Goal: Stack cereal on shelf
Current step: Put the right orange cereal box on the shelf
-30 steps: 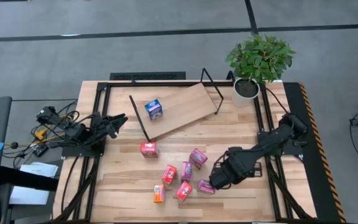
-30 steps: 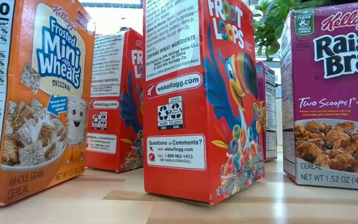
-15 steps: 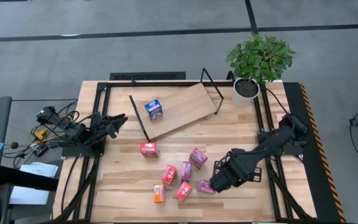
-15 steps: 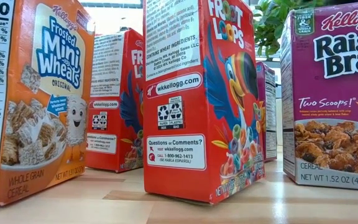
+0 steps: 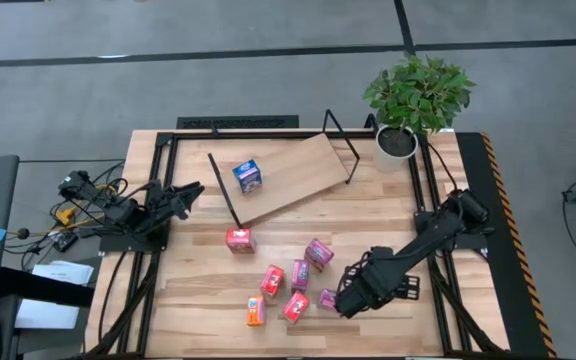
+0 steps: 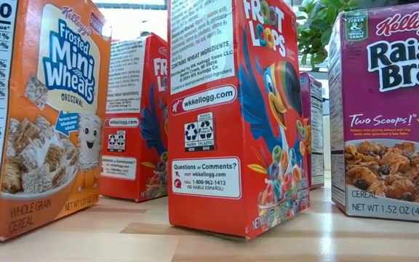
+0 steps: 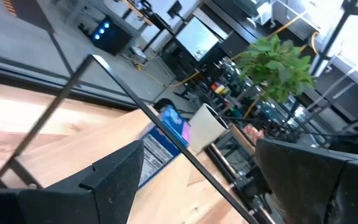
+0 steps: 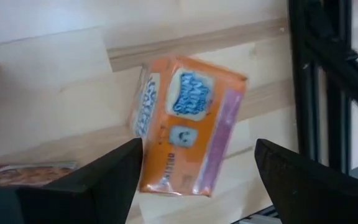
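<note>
The plywood shelf [image 5: 298,175] stands tilted on its black rod frame at the table's far middle. A blue cereal box [image 5: 247,175] lies on it. Several red, pink and orange boxes stand or lie on the tabletop in front, among them a red one [image 5: 240,239], a standing pink one [image 5: 326,297] and an orange one [image 5: 255,311]. My right gripper [image 5: 343,300] is open just over the pink box's right end. Its wrist view shows the orange box [image 8: 188,134] standing beyond the spread fingers. My left gripper [image 5: 193,190] is open at the table's left edge.
A potted plant [image 5: 413,100] stands at the far right corner. Black frame rails [image 5: 438,280] run along both table sides. In the low view an orange box [image 6: 42,116], red boxes [image 6: 231,116] and a magenta box [image 6: 388,116] stand close together.
My right gripper has moved a little toward the table's near edge and left, down to the standing pink box. The boxes have kept their places.
</note>
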Available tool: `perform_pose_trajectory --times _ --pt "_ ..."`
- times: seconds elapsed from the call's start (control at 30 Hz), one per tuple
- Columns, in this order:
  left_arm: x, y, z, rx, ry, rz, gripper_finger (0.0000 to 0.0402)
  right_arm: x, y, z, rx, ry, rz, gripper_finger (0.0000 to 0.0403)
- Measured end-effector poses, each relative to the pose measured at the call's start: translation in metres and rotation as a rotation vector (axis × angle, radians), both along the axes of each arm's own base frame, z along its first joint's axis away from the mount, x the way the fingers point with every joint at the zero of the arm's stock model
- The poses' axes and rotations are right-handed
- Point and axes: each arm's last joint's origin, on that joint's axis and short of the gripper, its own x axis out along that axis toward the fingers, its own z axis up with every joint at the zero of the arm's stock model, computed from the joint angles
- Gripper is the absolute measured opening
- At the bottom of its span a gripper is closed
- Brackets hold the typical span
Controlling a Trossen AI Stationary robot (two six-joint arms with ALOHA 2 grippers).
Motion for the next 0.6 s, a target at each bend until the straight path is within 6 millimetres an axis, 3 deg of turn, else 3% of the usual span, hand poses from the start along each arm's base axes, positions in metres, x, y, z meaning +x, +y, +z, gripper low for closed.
perform_pose_trajectory --times 0.37,0.6 --pt "-0.001 0.001 -0.001 -0.004 0.018 0.044 0.0300 0.013 0.001 -0.021 0.005 -0.022 -0.023 0.0323" --pt "0.000 0.001 -0.002 -0.004 0.022 0.043 0.0300 0.014 -0.002 -0.024 -0.001 -0.019 -0.025 0.0297"
